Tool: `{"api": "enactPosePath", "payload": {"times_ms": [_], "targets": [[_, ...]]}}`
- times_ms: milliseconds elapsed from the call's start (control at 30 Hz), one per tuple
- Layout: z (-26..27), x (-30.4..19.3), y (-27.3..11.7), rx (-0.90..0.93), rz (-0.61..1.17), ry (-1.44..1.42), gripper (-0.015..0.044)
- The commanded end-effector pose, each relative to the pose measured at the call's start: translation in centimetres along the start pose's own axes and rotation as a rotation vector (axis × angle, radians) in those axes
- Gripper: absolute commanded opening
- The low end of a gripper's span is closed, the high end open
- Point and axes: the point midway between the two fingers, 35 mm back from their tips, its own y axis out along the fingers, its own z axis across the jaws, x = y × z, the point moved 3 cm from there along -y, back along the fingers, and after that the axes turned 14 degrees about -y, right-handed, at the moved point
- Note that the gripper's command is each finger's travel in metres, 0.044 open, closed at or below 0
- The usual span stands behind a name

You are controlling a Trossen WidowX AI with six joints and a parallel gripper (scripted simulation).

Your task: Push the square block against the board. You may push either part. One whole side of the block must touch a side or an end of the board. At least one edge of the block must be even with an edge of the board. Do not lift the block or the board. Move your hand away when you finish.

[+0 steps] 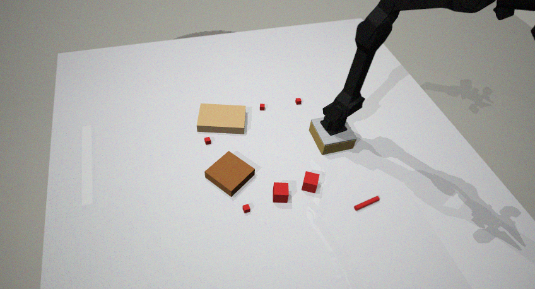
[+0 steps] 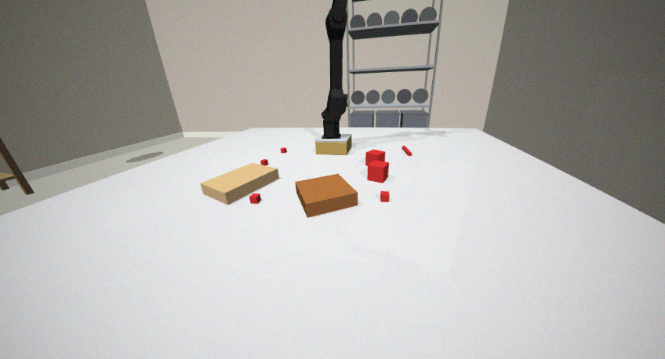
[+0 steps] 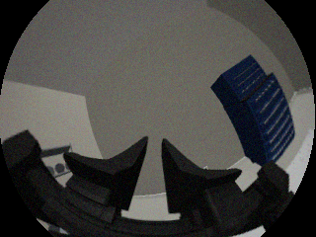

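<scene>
Square block (image 1: 229, 170) (image 2: 325, 191), brown, lies flat on the white table (image 1: 131, 218) (image 2: 298, 271), away from the gripper (image 3: 155, 139), whose jaws are narrowly parted around nothing. Beyond the fingertips, the wrist view shows a blue ribbed object (image 3: 257, 109). The black arm (image 1: 358, 70) (image 2: 336, 62) rises from a grey-topped, brass-coloured pedestal (image 1: 338, 147) (image 2: 332, 147). Nearer the block, two larger red cubes stand apart from it; the tan board (image 1: 221, 115) (image 2: 240, 180) lies flat, separated from the block by a gap.
</scene>
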Motion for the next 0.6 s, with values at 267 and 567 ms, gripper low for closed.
{"api": "enactPosePath", "payload": {"times_ms": [267, 567], "targets": [[-14.3, -3.5, 2.1, -0.311, 0.148, -0.179, 0.0000], [-25.8, -4.0, 0.4, -0.575, 0.257, -0.265, 0.0000]]}}
